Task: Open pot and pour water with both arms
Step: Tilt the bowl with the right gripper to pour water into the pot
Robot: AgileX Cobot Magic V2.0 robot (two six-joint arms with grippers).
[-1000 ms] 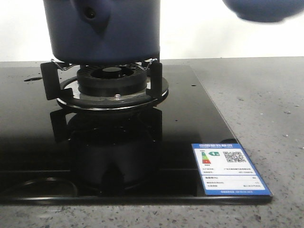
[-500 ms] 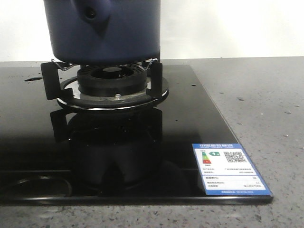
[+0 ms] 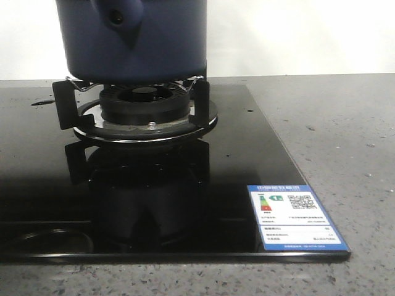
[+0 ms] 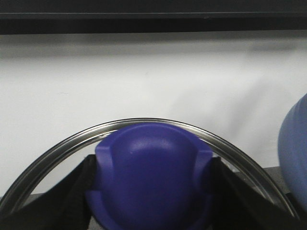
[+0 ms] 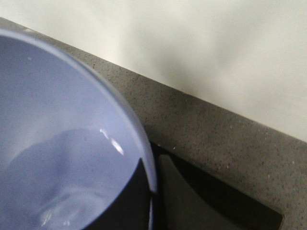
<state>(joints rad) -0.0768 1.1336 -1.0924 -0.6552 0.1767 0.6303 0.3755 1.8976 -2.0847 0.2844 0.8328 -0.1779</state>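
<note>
The bowl [image 5: 62, 143] has left the front view; one pot [image 3: 133, 40] remains; left end effector pinches the lid knob [image 4: 151, 177].

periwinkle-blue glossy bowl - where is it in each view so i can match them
Front view: not in it.
Left wrist view: likely the periwinkle-blue bowl, a pale curve at the right edge, beside the glass lid.
Right wrist view: its glossy inside fills the left and lower part.
Shared landmark: the white wall, behind in all three.
</note>
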